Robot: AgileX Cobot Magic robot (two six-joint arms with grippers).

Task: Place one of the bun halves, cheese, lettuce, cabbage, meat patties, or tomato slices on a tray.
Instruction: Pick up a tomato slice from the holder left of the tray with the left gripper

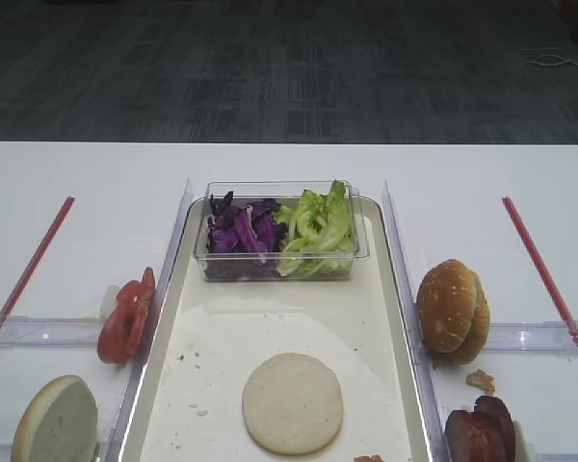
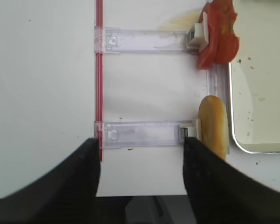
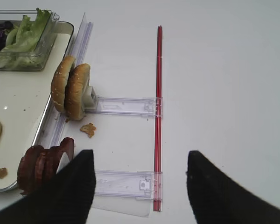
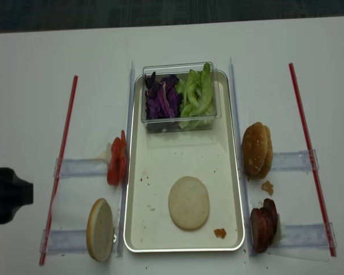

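The cream tray (image 1: 222, 337) (image 4: 155, 166) holds one bun half (image 1: 292, 402) (image 4: 188, 203) lying flat near its front. Another bun half (image 1: 56, 423) (image 2: 213, 126) stands on edge left of the tray, with tomato slices (image 1: 125, 320) (image 2: 219, 35) behind it. Right of the tray stand two sesame bun halves (image 1: 451, 310) (image 3: 71, 93) and the meat patties (image 1: 480, 431) (image 3: 42, 163). Lettuce (image 1: 316, 229) and cabbage (image 1: 241, 231) fill a clear tub. Cheese is out of view. My left gripper (image 2: 141, 142) is open and empty beside the left bun half. My right gripper (image 3: 141, 154) is open and empty, right of the patties.
The clear tub (image 4: 180, 123) sits at the tray's far end. Clear plastic holders (image 2: 144, 133) (image 3: 126, 106) and red rods (image 2: 99, 70) (image 3: 157, 116) lie on both sides. Crumbs lie on the tray (image 4: 220, 233) and the table (image 3: 87, 129). A dark part of the left arm (image 4: 6, 195) shows at the left edge.
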